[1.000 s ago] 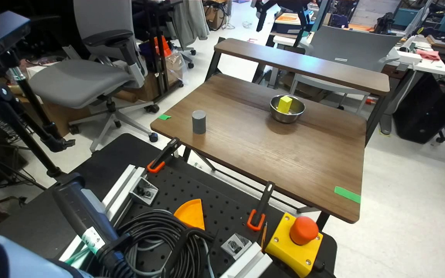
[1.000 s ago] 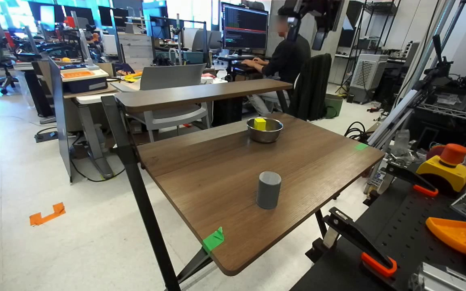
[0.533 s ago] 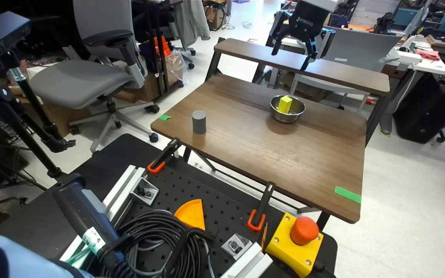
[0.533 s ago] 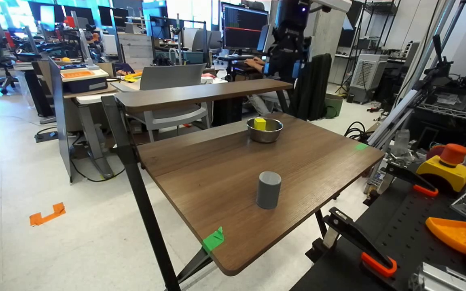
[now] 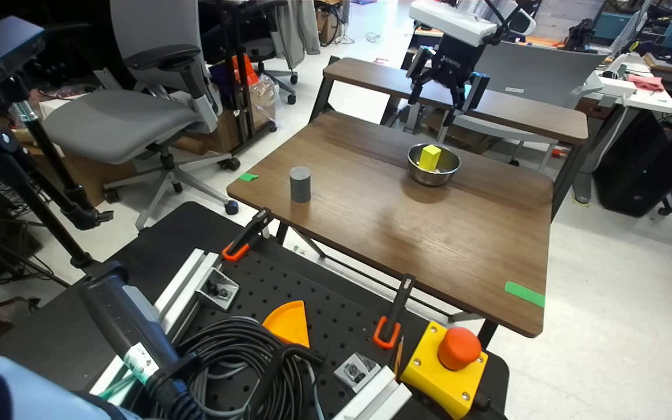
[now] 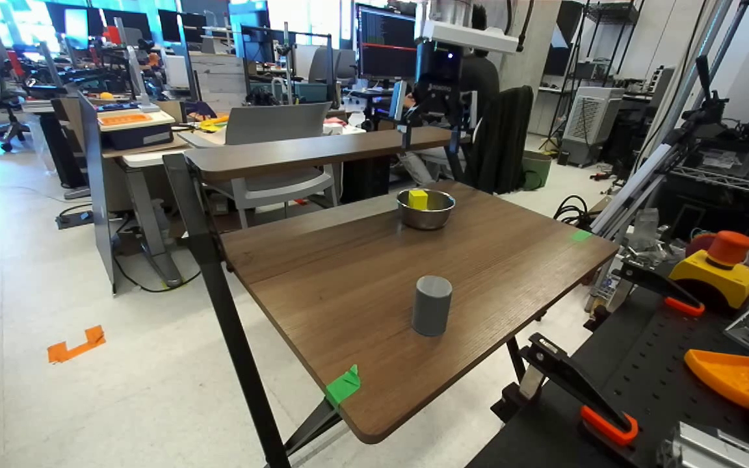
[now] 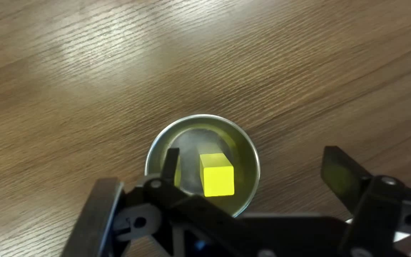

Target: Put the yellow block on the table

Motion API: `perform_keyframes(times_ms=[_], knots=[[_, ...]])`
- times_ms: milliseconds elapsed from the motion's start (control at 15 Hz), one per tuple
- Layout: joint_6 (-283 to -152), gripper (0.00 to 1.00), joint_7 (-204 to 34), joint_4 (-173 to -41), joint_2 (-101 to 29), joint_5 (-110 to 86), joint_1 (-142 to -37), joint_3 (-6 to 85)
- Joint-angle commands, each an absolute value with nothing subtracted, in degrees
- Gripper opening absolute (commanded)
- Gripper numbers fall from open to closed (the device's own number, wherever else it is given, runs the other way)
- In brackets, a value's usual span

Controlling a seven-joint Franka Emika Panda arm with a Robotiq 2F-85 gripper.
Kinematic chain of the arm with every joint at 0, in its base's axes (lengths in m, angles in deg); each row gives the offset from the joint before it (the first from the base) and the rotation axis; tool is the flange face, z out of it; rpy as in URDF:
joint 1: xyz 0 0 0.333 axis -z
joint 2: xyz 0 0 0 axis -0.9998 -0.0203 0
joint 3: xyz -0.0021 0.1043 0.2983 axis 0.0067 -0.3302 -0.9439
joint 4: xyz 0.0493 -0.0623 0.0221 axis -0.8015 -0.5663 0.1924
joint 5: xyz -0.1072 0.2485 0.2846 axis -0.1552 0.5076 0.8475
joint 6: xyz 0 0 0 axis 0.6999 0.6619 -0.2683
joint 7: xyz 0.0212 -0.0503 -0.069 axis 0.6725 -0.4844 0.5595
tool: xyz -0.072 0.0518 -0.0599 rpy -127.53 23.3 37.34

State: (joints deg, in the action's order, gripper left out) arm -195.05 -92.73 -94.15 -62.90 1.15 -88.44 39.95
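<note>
End effector (image 5: 430, 112): coming down since earlier, standing wide.
Yellow block (image 7: 217, 175): sitting inside the bowl (image 7: 246, 166), looking light and stiff.
Grip: probably needing opposite upper sides.

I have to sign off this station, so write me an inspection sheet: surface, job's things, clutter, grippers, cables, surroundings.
Surface: brown table with a wood-look top, green tape at two places by its edges, and a raised shelf along one long side.
Job's things: yellow block inside the metal bowl, not yet set on the table itself.
Clutter: grey cylinder upright on the table; orange wedge-shaped piece and yellow box with a red button on the black pegboard.
Grippers: one gripper, open, higher than the metal bowl, holding nothing.
Cables: dark cable coil on the black pegboard.
Surroundings: grey chair; a person, partly hidden.
</note>
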Motion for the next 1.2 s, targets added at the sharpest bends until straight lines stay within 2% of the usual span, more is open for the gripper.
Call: perform_keyframes(times_ms=[0, 1133], knots=[[-191.7, 1.0, -96.8, -84.8, -69.3, -0.2, -88.1, 40.0], [-186.1, 1.0, -103.8, -67.1, -84.5, -4.3, -88.1, 41.5]])
